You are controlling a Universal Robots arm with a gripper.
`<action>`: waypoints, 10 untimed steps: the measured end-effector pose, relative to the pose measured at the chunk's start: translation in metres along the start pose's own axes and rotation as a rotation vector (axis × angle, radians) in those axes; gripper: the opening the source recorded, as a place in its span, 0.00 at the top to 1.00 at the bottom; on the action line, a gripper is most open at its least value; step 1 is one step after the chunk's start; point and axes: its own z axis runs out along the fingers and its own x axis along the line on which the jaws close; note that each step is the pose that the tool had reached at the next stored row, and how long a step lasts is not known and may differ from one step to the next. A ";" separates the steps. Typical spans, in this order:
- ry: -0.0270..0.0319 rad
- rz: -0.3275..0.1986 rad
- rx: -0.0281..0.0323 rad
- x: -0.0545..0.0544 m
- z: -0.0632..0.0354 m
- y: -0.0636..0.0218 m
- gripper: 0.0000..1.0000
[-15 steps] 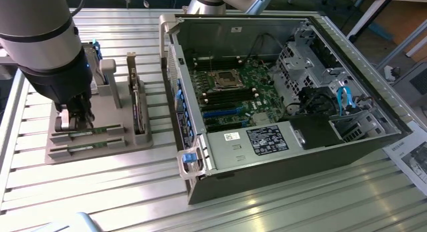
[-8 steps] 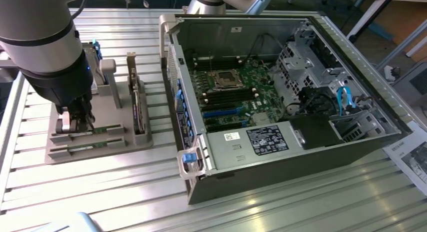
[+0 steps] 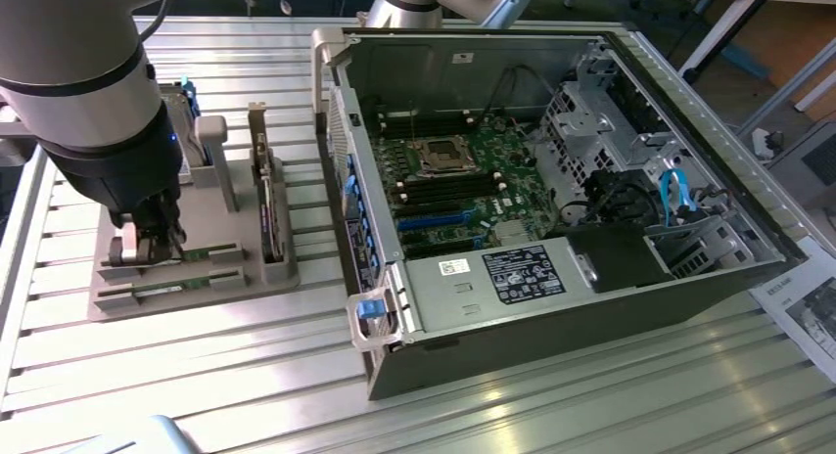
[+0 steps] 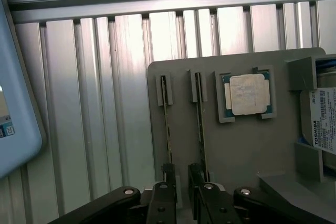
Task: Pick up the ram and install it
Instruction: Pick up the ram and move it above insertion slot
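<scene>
Two thin green ram sticks stand on edge in slots of the grey fixture tray point(image 4: 247, 150): one ram stick point(image 4: 167, 124) and a second ram stick point(image 4: 200, 124) beside it. My gripper point(image 4: 182, 182) hangs just over their near ends, open, with nothing between its fingers point(image 4: 168, 179). Each finger overlaps one stick's end; I cannot tell whether they touch. In the exterior view the gripper point(image 3: 147, 247) is low over the tray point(image 3: 196, 288) at the exterior view's left, and green ram point(image 3: 196, 254) shows in the slot beside it.
A square silver CPU point(image 4: 247, 94) and a hard drive point(image 4: 321, 119) sit on the same tray. An upright dark expansion card point(image 3: 268, 219) stands in it. The open computer case point(image 3: 706, 278) lies at the exterior view's right, motherboard point(image 3: 457, 180) exposed. A light blue object point(image 4: 16, 103) lies nearby.
</scene>
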 end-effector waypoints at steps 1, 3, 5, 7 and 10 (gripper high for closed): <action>0.0000 0.000 0.0000 0.000 0.0000 0.0000 0.76; 0.0000 0.000 0.0000 0.000 0.0000 0.0000 0.76; 0.0000 0.000 0.0000 0.000 0.0000 0.0000 0.76; 0.0000 0.000 0.0000 0.000 0.0000 0.0000 0.76; -0.0001 0.000 0.0001 0.000 0.0017 0.0000 0.76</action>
